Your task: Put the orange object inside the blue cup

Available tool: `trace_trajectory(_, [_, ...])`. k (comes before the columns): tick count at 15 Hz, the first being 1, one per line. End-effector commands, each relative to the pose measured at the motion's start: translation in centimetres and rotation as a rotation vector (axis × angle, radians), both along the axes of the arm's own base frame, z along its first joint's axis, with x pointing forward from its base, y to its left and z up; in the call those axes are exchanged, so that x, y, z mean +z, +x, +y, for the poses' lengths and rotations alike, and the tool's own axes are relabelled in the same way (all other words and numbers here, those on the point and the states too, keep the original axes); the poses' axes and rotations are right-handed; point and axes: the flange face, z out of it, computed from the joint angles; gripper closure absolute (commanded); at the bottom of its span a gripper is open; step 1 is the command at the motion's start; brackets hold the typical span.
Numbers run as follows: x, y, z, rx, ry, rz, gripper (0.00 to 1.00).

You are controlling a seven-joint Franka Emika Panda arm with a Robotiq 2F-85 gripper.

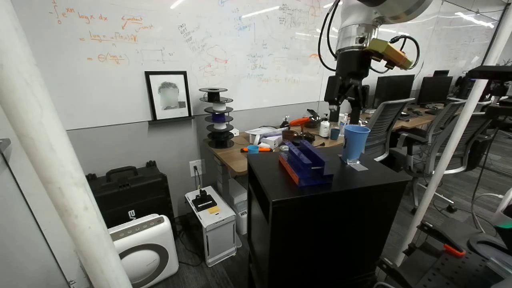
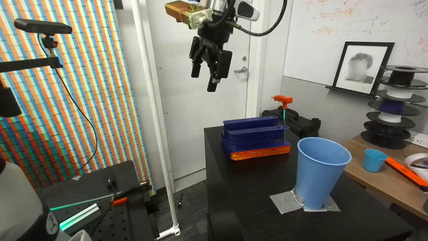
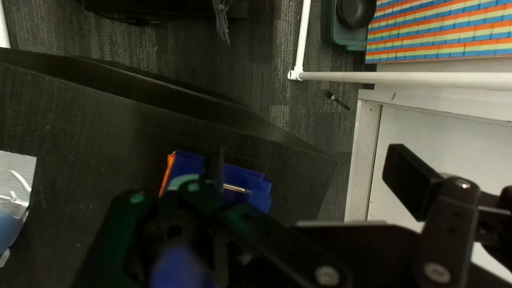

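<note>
The light-blue cup (image 1: 356, 142) stands upright on the black cabinet, taped at its base; it also shows in an exterior view (image 2: 317, 177) and at the wrist view's left edge (image 3: 8, 228). The orange object is a T-handled tool (image 2: 283, 99) standing upright at the dark blue rack (image 2: 250, 135); its handle also shows in an exterior view (image 1: 300, 121). In the wrist view the rack (image 3: 260, 198) is partly covered by a finger and the orange handle cannot be made out. My gripper (image 2: 204, 79) is open and empty, well above the cabinet; its fingers are apart (image 1: 345, 116) (image 3: 312, 176).
The black cabinet (image 1: 276, 176) bears the rack and cup. A wooden desk (image 1: 236, 162) behind holds a smaller cyan cup (image 2: 374, 160), a spool stack (image 2: 389, 107) and bottles. White poles (image 1: 444, 148) stand around the cabinet. A door (image 2: 204, 110) is behind the gripper.
</note>
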Motion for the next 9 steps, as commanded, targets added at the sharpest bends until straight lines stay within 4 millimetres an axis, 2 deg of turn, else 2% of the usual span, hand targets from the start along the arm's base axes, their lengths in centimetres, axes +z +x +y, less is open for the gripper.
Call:
trace_trajectory(1, [1.5,1.0,0.3,0.092,-0.058,-0.08,0.0])
trace_trajectory(6, [5.5,5.0,-1.3,0.279,-0.144,-0.232,0.0])
trace_trajectory(9, [6.9,8.1,-2.7,0.364,-0.14,-0.303,0.0])
